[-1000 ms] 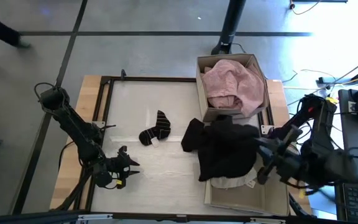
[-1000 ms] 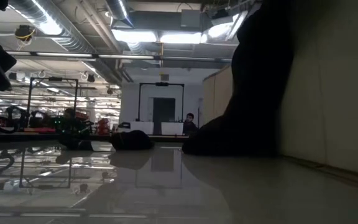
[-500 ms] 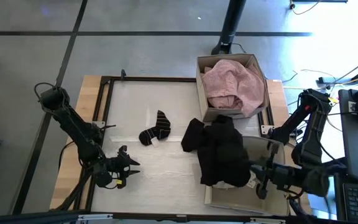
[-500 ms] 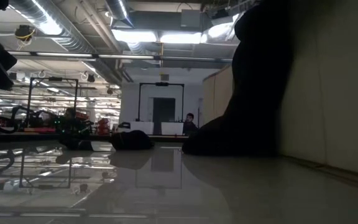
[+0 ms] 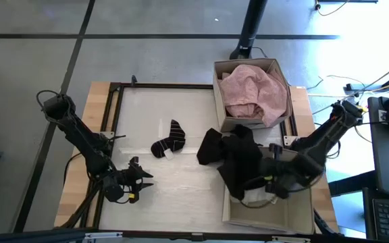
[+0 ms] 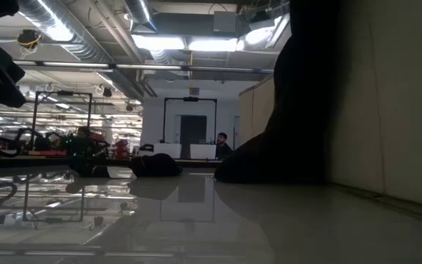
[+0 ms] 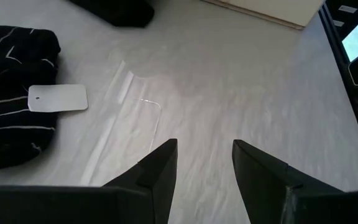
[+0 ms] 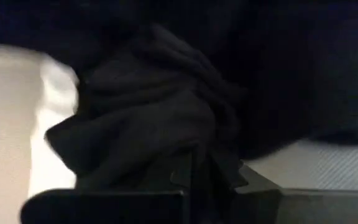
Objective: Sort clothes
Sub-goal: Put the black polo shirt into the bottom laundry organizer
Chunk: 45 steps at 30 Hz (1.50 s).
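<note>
A black garment (image 5: 238,158) lies partly on the table and partly over the near cardboard box's (image 5: 275,214) left rim; in the low view it rises as a dark mass (image 6: 299,103). My right gripper (image 5: 265,183) is over that box, shut on the black garment (image 8: 148,118). A white piece (image 5: 256,198) shows in the box under it. A pale pink garment (image 5: 252,91) fills the far box (image 5: 248,65). A black striped sock (image 5: 169,142) with a white tag (image 7: 58,98) lies mid-table. My left gripper (image 5: 137,179) is open and empty near the table's near-left corner (image 7: 204,149). My right gripper has a bunched fold of the black garment (image 8: 194,146) at its shut fingers, at the garment's near-right part over the near box. The fingers come steeply down from the table's right side. The rest of the garment lies slack on the box rim and the table.
The two cardboard boxes stand along the table's right side, far and near. A dark frame rail (image 5: 113,115) runs along the table's left and far edges. Bare tabletop (image 5: 181,182) lies between the sock and the near edge.
My right gripper has come down over the near box, and a little toward the table's left, into the black garment. The garment's right part has bunched up and drawn narrower, uncovering the white piece in the box; its left part has stayed on the table.
</note>
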{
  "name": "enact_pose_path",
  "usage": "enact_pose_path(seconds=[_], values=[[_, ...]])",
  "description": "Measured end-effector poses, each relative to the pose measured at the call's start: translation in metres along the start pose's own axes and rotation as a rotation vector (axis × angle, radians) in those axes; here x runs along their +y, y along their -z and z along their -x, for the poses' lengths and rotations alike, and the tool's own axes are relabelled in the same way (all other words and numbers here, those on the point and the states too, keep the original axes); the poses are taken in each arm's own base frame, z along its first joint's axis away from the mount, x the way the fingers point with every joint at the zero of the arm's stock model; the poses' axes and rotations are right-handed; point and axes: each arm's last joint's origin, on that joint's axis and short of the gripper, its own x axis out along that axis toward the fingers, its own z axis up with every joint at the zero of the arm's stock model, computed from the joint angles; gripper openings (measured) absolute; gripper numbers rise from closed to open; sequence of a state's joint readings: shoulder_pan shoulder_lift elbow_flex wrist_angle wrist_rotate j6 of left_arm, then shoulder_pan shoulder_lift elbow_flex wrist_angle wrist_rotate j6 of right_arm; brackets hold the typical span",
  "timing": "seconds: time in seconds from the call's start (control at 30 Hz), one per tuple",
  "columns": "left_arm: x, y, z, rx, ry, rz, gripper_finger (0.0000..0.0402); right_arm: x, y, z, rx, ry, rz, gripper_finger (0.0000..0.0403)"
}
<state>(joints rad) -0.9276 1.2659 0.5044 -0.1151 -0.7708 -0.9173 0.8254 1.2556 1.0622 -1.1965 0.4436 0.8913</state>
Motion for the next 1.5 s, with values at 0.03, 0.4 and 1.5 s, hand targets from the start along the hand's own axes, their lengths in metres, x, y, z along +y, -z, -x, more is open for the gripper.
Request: enact_pose_path(seconds=[0.03,0.4,1.5], values=[[0.0,0.0,0.0,0.0,0.0,0.0,0.0146,-0.001,-0.001,-0.005,0.066,-0.002,-0.008,0.002],[0.0,0.0,0.0,0.001,-0.001,-0.009,0.0146,0.005,-0.015,-0.033,0.336,-0.108,-0.124,0.0162],[0.0,0.001,0.0,0.003,-0.004,-0.013,0.0146,-0.071,-0.163,-0.037,0.005,-0.037,-0.024,0.0276]])
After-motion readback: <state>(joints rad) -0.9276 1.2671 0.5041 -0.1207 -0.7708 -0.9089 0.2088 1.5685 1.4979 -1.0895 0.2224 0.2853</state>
